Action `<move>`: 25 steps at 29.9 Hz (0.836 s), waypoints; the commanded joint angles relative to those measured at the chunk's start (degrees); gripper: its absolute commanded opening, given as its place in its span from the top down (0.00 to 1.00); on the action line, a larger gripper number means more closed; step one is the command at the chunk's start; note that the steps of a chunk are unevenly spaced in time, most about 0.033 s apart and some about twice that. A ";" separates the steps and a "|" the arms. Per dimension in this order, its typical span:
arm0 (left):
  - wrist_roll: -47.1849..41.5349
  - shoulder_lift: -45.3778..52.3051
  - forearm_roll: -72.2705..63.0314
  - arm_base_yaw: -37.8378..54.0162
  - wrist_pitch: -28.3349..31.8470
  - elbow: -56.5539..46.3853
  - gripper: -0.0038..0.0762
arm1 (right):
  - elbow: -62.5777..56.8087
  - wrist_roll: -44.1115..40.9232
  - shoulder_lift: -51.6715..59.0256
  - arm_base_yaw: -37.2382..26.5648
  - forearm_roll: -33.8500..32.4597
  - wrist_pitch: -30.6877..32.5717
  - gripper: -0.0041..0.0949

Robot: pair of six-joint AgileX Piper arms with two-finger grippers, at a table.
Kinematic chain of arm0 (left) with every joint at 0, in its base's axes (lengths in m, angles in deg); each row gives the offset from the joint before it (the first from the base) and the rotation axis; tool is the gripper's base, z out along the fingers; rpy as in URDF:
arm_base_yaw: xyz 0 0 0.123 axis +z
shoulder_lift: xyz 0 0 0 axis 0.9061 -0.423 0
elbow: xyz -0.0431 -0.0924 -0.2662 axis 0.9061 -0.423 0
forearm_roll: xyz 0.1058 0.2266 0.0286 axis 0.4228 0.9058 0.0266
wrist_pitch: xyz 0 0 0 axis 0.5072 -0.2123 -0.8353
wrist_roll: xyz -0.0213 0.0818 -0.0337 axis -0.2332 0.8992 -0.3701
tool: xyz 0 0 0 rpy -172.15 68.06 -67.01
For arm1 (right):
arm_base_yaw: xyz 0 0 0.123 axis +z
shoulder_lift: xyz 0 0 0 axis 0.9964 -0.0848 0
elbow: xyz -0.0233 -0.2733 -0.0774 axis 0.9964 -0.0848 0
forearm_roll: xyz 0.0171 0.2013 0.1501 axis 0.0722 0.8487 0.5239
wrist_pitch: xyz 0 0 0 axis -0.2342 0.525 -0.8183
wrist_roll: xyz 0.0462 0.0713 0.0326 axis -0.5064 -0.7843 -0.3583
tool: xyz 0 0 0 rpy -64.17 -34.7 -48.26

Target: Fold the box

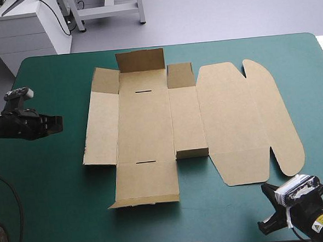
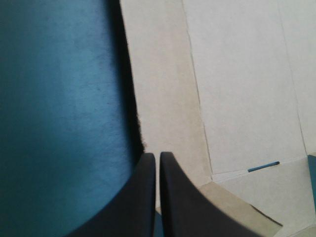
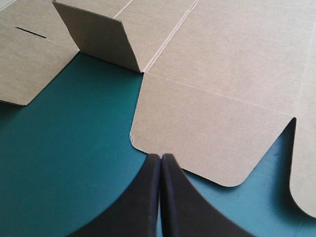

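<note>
The brown box (image 1: 189,122) lies as a cut sheet in the middle of the teal-green table, mostly flat, with a far flap (image 1: 140,60) and small side flaps tilted up. My left gripper (image 1: 58,123) hovers left of the sheet, shut, its tip over the box's left panel (image 2: 168,98) in the left wrist view. My right gripper (image 1: 267,206) is shut near the table's front right corner, just short of the sheet's rounded near flap (image 3: 207,133). A raised small flap (image 3: 98,37) stands ahead of it.
Bare teal-green cover (image 1: 57,204) surrounds the sheet on the left and front. A white cabinet (image 1: 24,30) stands beyond the table's far left corner.
</note>
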 commanded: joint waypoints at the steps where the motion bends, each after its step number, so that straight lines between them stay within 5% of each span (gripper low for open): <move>1: 0.77 0.27 -3.59 3.31 -1.33 1.81 0.93 | 1.53 0.44 -0.63 -0.03 0.88 -3.80 0.97; 11: 1.44 -7.55 -7.28 4.42 -4.19 1.81 0.87 | 1.53 0.44 -0.63 -0.03 0.88 -3.80 0.97; 19: 5.24 -14.16 -13.89 4.09 -6.45 1.81 0.32 | 1.53 0.35 -0.63 -0.03 0.88 -3.80 0.97; 25: 6.26 -17.51 -13.36 2.30 -6.45 1.72 0.24 | 1.53 0.35 -0.63 -0.03 0.88 -3.80 0.97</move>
